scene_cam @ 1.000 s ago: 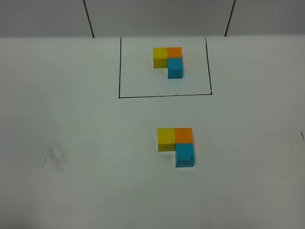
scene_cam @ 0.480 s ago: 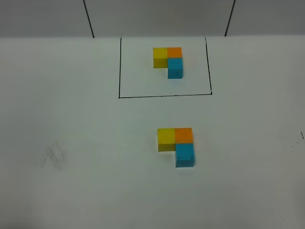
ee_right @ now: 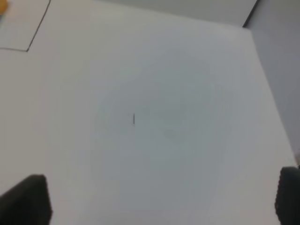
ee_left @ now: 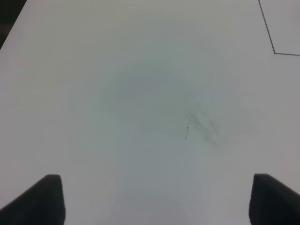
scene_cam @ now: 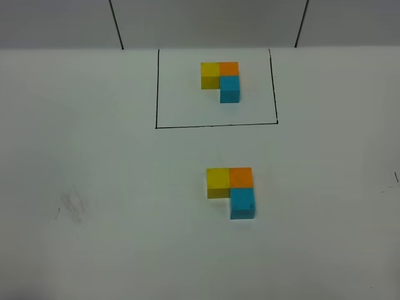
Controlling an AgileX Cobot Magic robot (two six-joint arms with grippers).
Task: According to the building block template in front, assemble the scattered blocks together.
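Note:
The template (scene_cam: 220, 80) is an L of yellow, orange and blue cubes inside the black drawn rectangle (scene_cam: 215, 125) at the back. In front of it the unframed yellow cube (scene_cam: 218, 182), orange cube (scene_cam: 241, 177) and light blue cube (scene_cam: 242, 203) stand joined in the same L. Neither arm shows in the exterior high view. My left gripper (ee_left: 154, 199) is open over bare table, only its dark fingertips (ee_left: 42, 199) in view. My right gripper (ee_right: 159, 199) is open over bare table too, holding nothing.
A smudge mark (scene_cam: 72, 205) is on the white table at the left; it also shows in the left wrist view (ee_left: 201, 124). Black lines run up the grey back wall (scene_cam: 115, 25). The table's right edge shows in the right wrist view (ee_right: 269, 89).

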